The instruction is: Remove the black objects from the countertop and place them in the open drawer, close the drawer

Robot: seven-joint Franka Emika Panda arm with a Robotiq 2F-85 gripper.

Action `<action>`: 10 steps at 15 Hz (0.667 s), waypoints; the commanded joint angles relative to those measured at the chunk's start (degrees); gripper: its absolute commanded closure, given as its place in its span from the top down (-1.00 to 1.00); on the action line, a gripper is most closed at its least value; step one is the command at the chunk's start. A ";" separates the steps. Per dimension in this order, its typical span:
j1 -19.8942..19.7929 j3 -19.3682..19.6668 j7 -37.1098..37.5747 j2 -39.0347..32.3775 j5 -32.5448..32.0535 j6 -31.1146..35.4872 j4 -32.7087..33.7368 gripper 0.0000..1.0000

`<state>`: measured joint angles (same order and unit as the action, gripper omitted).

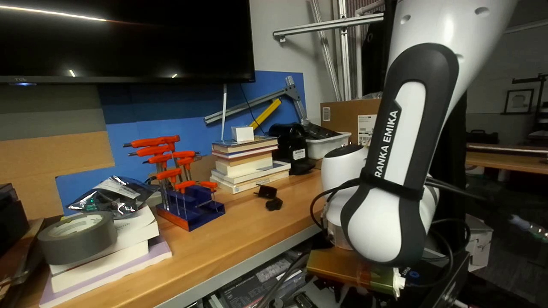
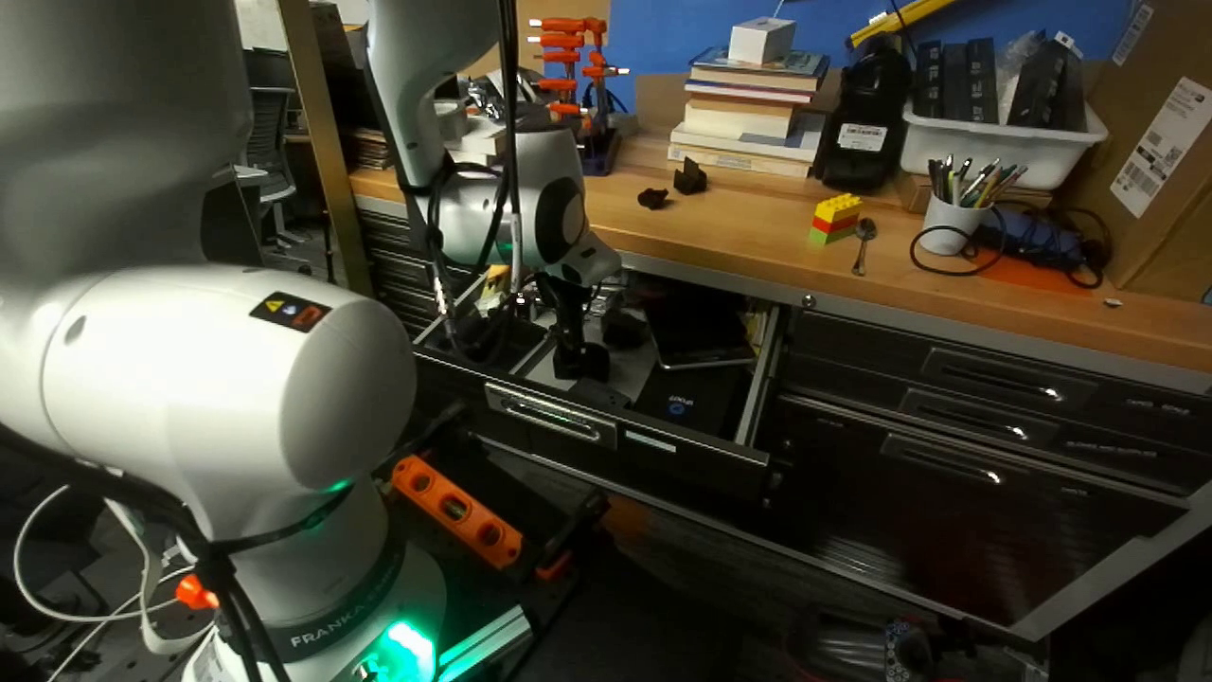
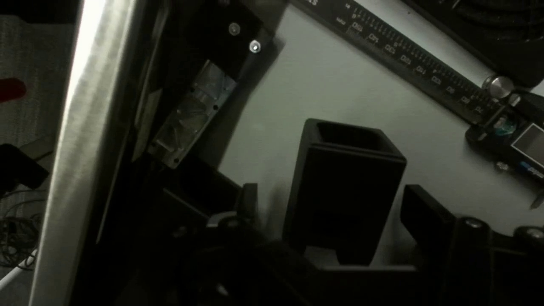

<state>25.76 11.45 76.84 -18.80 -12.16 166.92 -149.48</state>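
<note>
And your gripper (image 3: 330, 194) stands wide astride a black block (image 3: 348, 199) in the drawer (image 2: 691, 474), two black lumps (image 2: 693, 180) up on the countertop (image 2: 739, 220)!

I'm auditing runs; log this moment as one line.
fingers: open, flanking black block | drawer: open, block inside | countertop: two black objects

arm (image 2: 222, 379): bent | forearm (image 1: 409, 128): slanting down | wrist (image 2: 587, 258): above gripper (image 3: 331, 199) | gripper: pointing down | fingers (image 3: 427, 212): spread apart
</note>
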 commanded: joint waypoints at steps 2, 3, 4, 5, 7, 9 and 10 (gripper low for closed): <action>3.12 3.72 3.50 3.69 -3.13 0.34 -0.86 1.00; 2.93 3.75 2.71 5.56 -3.72 -0.73 -0.85 1.00; 2.97 4.05 2.12 7.52 -4.99 -2.10 -0.59 0.99; 2.68 3.96 1.79 9.33 -6.43 -3.05 -0.36 1.00; 3.22 4.37 0.02 13.77 -7.35 -6.99 0.57 1.00; -3.24 -2.87 -3.69 18.52 -7.19 -12.01 2.38 1.00; -5.07 -5.39 -6.47 19.81 -6.14 -13.91 3.62 1.00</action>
<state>26.16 12.59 76.31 -6.05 -18.94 159.39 -147.52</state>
